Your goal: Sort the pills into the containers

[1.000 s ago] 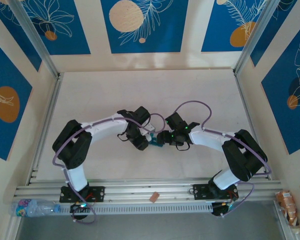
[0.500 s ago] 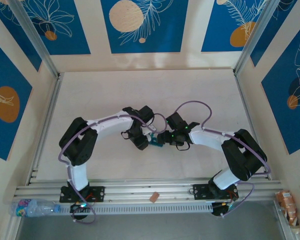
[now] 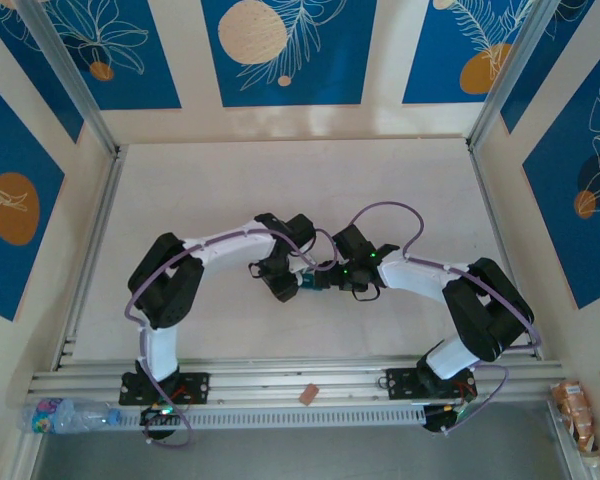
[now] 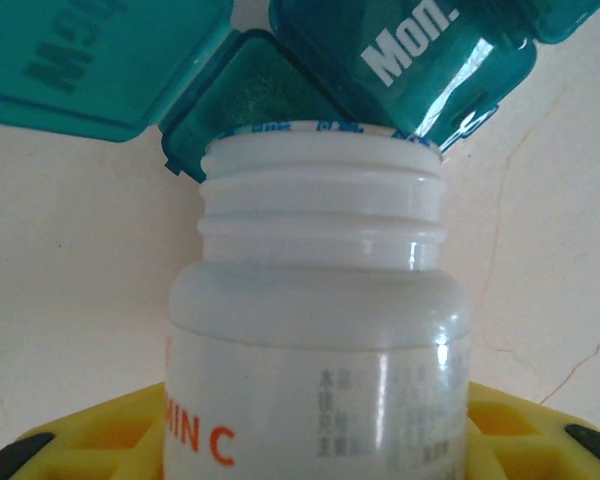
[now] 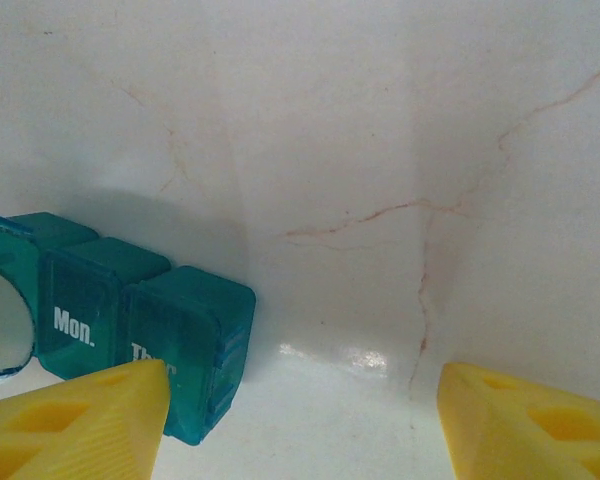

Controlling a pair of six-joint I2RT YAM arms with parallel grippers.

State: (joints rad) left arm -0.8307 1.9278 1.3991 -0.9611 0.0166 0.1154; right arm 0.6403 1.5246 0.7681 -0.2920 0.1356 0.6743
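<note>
Left wrist: left fingers (image 4: 100,450) clamp bottle (image 4: 320,330) at open-lidded containers (image 4: 430,60); right fingers (image 5: 70,420) spread.

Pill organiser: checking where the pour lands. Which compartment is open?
The compartment beside the one marked Mon.: its lid is flipped back, at the mouth of the vitamin C bottle; Mon. is shut.

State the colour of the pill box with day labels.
Teal green pill box; the left wrist view shows it best.
</note>
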